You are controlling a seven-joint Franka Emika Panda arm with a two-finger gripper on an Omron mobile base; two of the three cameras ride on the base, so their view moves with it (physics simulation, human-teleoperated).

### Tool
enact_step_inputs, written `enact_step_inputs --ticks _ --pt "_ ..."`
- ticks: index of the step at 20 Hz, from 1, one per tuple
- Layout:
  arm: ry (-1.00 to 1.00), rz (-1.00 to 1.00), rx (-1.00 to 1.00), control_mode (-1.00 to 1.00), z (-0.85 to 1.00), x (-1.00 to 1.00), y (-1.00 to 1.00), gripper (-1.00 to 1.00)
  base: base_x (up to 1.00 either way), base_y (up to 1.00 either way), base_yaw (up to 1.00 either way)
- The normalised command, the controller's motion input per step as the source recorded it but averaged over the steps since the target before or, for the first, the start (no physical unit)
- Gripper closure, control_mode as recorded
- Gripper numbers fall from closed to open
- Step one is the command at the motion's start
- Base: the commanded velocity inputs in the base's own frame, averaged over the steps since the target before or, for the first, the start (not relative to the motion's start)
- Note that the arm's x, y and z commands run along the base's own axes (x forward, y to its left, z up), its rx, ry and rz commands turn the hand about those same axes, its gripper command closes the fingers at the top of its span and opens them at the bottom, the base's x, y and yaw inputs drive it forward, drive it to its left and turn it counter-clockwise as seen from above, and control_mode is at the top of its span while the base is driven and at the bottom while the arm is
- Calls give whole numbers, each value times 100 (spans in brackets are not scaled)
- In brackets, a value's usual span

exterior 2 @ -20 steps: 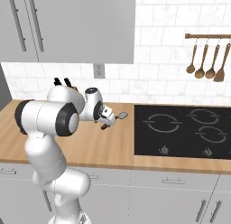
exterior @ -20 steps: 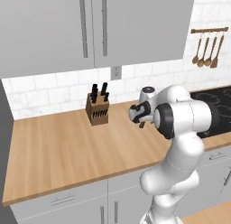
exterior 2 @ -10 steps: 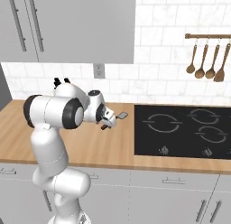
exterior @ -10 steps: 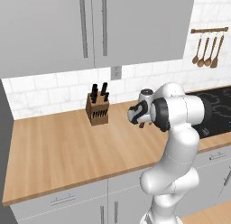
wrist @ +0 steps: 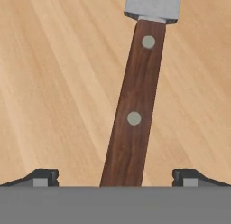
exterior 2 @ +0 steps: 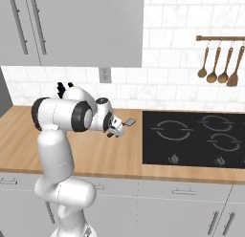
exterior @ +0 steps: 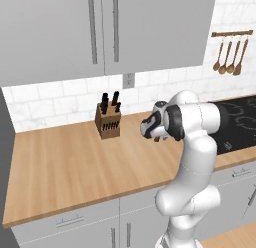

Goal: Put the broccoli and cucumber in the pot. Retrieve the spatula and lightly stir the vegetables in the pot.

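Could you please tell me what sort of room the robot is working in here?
A kitchen, rendered rather than real: a black cooktop set into a wooden counter, a knife block by the tiled wall, and wooden spoons hanging on a rail.

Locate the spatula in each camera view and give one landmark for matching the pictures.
Left base view: hidden behind the arm, cannot tell.
Right base view: the spatula, its grey blade showing just beyond the end effector, left of the black cooktop.
Hand view: centre, brown riveted handle running up to the blade.
Shared landmark: the wooden counter.
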Motion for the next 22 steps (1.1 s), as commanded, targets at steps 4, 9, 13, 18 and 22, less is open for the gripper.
enact_step_inputs --ticks 4,9,13,18,22 --pt "0 -1 3 -100 -14 8 0 -100 0 0 0" --pt "-1 -1 2 -100 -10 0 0 -100 0 0 0" --pt "-1 -1 0 -100 -9 0 0 -100 0 0 0" --pt "-1 0 0 -100 -13 0 4 100 0 0 0" --pt "0 0 0 -100 -6 0 3 100 0 0 0"
